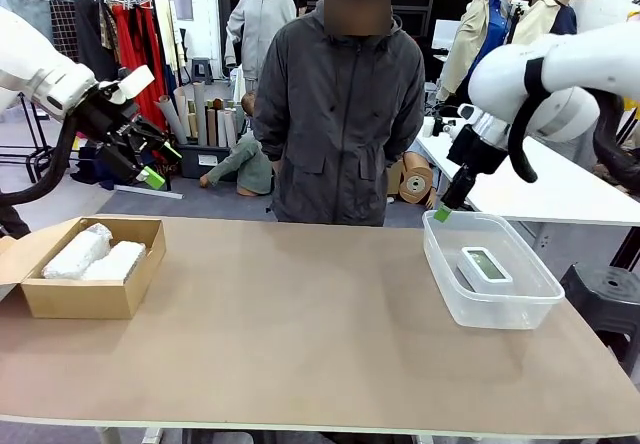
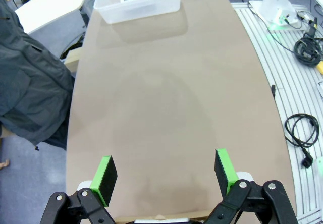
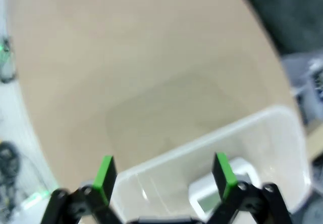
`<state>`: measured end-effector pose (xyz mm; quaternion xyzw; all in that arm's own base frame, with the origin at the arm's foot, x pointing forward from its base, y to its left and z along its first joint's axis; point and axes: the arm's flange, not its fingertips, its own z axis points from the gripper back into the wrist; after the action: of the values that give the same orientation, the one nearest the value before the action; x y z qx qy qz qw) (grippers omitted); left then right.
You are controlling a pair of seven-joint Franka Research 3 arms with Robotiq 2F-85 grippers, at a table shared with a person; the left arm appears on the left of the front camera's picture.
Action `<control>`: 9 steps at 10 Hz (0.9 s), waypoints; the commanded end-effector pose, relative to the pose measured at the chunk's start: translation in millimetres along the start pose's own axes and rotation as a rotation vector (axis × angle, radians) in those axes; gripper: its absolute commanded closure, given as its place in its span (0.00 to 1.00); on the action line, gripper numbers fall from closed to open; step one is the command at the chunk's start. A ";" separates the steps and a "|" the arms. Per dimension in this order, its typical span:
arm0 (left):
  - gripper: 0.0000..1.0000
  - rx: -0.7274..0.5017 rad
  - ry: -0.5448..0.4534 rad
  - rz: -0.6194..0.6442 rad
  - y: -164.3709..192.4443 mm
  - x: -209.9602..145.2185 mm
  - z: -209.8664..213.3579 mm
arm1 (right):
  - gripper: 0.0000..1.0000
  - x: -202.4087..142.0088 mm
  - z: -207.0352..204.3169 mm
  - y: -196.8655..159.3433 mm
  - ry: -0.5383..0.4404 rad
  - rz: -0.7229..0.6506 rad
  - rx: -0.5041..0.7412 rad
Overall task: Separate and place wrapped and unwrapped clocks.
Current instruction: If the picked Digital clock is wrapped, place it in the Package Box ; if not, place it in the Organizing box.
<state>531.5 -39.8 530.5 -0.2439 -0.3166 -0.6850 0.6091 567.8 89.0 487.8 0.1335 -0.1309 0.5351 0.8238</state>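
Apparently sorted: bundles boxed, clock in the tub, both grippers empty.
Two wrapped bundles (image 1: 93, 254) lie side by side in the cardboard box (image 1: 60, 299) at the table's left end; the bare clock (image 1: 485, 264) sits in the clear tub (image 1: 500, 314) at the right. The left gripper (image 1: 150, 164) hangs above the box, jaws wide apart, holding nothing. The right gripper (image 3: 164, 176) hovers just over the tub's rim, equally wide and empty. Risk, as I judge it: a low sweep by the right arm could clip that light tub and shove it toward the table edge.
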 end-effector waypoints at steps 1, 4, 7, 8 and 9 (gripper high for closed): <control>0.00 -0.002 0.001 -0.003 -1.6 0.5 2.3 | 0.00 0.5 17.2 0.0 -0.035 0.187 0.087; 0.00 -0.002 0.001 -0.003 -1.6 0.5 2.3 | 0.00 0.5 50.5 5.7 -0.184 0.390 0.189; 0.00 -0.002 0.001 -0.003 -1.6 0.5 2.3 | 0.00 -18.0 62.9 -4.0 -0.345 0.373 0.176; 0.00 -0.002 0.001 -0.003 -1.6 0.5 2.3 | 0.00 -2.0 60.7 6.8 -0.216 0.391 0.175; 0.00 -0.002 0.001 -0.003 -1.6 0.5 2.3 | 0.00 -2.0 60.7 6.8 -0.216 0.391 0.175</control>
<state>531.5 -39.8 530.6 -0.2439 -0.3166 -0.6850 0.6091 557.3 58.0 544.4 0.2464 -0.2087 0.6706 0.6679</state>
